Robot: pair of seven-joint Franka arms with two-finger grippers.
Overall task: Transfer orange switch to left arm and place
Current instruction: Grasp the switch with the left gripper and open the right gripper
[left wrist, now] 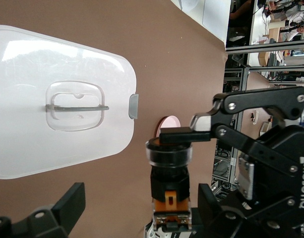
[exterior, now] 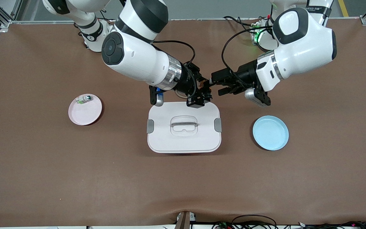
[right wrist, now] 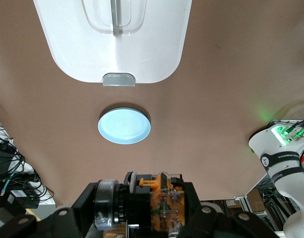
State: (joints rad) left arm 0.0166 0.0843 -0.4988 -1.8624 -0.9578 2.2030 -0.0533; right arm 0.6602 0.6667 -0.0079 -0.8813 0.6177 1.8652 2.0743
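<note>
Brown-covered desk (exterior: 43, 175); white latched plastic box (exterior: 184, 127) below both tools. Right tool (exterior: 202, 85) clenched on small orange-and-black switch (left wrist: 169, 171); left tool (exterior: 216, 83) released.

Both arms (exterior: 138, 57): glossy white shells, black joint bands, silver wrist rings, looping black cables. Black linkage grippers; one (left wrist: 251, 148) marked ROBOTIQ, silver screws.
</note>
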